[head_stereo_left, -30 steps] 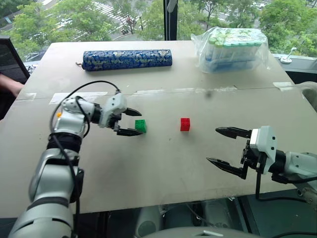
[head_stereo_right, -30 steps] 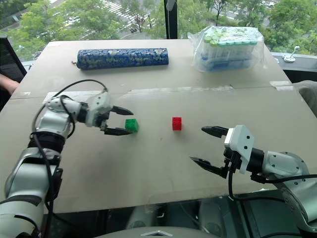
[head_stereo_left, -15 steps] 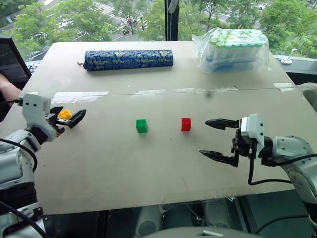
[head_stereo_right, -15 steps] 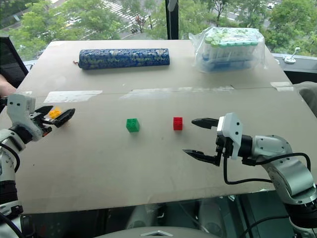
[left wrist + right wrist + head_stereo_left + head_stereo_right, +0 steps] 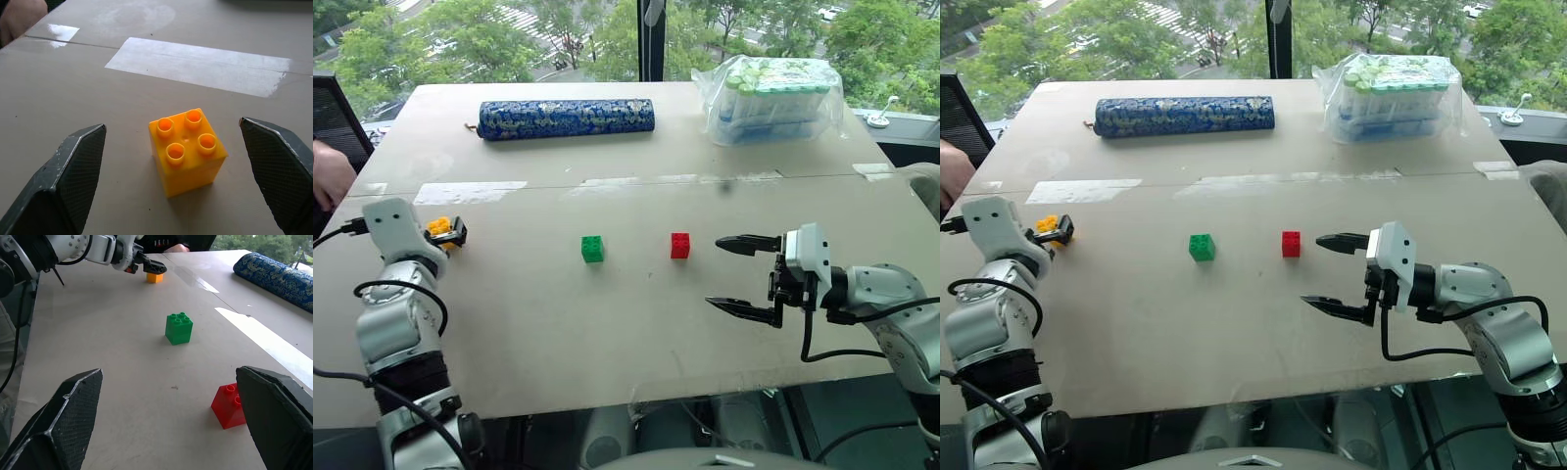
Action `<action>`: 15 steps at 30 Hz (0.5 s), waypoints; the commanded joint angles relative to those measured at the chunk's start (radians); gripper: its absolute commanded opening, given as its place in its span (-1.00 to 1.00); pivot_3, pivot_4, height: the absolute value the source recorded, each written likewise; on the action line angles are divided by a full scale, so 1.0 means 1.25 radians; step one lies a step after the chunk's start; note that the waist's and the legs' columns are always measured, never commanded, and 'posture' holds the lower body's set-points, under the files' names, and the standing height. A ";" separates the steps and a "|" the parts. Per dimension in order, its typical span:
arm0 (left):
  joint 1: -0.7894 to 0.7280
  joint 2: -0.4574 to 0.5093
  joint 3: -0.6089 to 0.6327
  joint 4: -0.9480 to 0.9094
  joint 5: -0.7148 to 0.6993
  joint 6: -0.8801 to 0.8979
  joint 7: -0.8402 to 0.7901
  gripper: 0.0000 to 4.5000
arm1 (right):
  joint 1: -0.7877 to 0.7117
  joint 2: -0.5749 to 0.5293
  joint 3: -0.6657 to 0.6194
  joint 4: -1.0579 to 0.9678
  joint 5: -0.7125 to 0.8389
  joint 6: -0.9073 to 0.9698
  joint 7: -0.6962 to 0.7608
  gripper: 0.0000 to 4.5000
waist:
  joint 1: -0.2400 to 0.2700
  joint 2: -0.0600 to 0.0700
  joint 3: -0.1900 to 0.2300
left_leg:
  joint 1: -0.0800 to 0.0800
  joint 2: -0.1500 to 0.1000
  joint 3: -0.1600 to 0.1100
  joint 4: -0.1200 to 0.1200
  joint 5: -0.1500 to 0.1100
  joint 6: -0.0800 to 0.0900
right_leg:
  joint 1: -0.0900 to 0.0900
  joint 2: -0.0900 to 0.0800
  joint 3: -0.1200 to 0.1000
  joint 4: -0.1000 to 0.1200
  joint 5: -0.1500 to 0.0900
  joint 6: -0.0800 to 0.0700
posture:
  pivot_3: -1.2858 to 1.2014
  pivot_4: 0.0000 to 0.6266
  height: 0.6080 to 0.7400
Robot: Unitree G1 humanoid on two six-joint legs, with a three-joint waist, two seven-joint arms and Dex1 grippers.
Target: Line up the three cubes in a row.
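the left hand (image 5: 171, 171) sits with fingers apart around the yellow cube (image 5: 188, 149) – well left of the green cube (image 5: 593, 249) – not yet gripping; next, closing on it and carrying it into line.

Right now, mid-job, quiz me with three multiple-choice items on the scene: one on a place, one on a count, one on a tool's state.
1. Which cube sits between the other two?
A. red
B. green
C. yellow

2. How many cubes stand on the table?
A. two
B. three
C. four

3. How is the left tool?
A. shut on the yellow cube
B. shut, empty
C. open around the yellow cube

Answers:
1 B: the green cube lies between the yellow cube and the red cube.
2 B: yellow, green and red.
3 C: the left tool has a finger on either side of the yellow cube, apart from it.
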 commanded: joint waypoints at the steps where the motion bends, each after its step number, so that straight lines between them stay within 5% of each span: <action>1: -0.030 0.005 -0.001 0.060 0.008 -0.081 0.024 0.62 | -0.005 -0.001 -0.014 -0.020 0.002 -0.016 0.000 1.00 | -0.002 0.000 0.000 | 0.000 0.000 0.000 0.000 0.000 0.000 | 0.000 0.000 0.000 0.000 0.000 0.000 | 0.03 -0.52 1.00; 6: -0.034 0.002 -0.014 0.102 0.002 -0.146 0.019 -0.38 | 0.000 -0.007 -0.025 -0.026 0.000 -0.012 -0.004 1.00 | -0.003 0.000 0.000 | 0.000 0.000 0.000 0.000 0.000 0.000 | 0.000 0.000 0.000 0.000 0.000 0.001 | 0.03 -0.52 1.00; 10: -0.018 0.008 -0.019 0.083 -0.029 -0.175 -0.034 -0.42 | 0.010 -0.008 -0.028 -0.032 -0.002 -0.013 -0.009 1.00 | -0.003 0.000 0.000 | 0.000 0.000 0.000 0.000 0.000 0.000 | 0.000 0.000 0.000 0.000 0.000 0.000 | 0.03 -0.52 1.00; 15: 0.049 0.103 -0.133 -0.030 -0.172 -0.157 -0.472 -0.42 | 0.026 -0.003 -0.028 -0.042 -0.006 -0.018 -0.019 1.00 | -0.004 0.000 0.000 | -0.001 0.000 0.000 0.000 0.000 0.000 | -0.001 -0.002 -0.001 0.000 -0.001 -0.003 | 0.03 -0.52 1.00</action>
